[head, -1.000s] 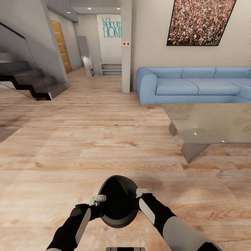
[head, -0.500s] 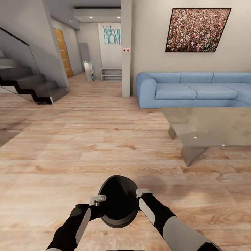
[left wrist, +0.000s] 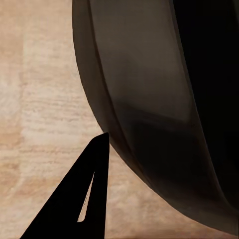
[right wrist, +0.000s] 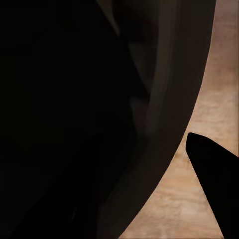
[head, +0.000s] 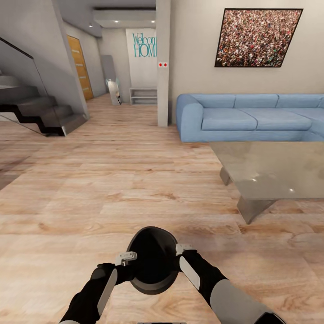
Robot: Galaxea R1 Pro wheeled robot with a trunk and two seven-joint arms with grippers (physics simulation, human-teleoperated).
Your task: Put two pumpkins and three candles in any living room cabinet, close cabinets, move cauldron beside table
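Head view, near field: I have the cauldron (head: 152, 261) carried between both arms, mouth facing the camera, raised over the wooden floor (head: 90, 198). Left gripper (head: 127, 259) sits at the pot's left rim, right gripper (head: 182, 250) at its right rim; each looks clamped on the rim, with one dark finger (left wrist: 79, 199) outside the wall in the left wrist view and one finger (right wrist: 216, 169) outside it in the right wrist view, the inner fingers hidden inside the black bowl. Floor is pale plank with visible grain, glossy in patches. Mid field, to the right: the low table (head: 274, 173), grey glass top reflecting ceiling lights, angled pale base on the floor; it stands well apart from the pot. Behind the table, a blue sofa (head: 252, 117) against the wall, with a framed crowd picture (head: 254, 38) above it. Far left: dark stairs (head: 40, 114) with a glass side panel. Centre back: a pillar (head: 163, 63), then a hallway with an orange door (head: 80, 67) and a wall lettered "Welcome HOME" (head: 144, 45).
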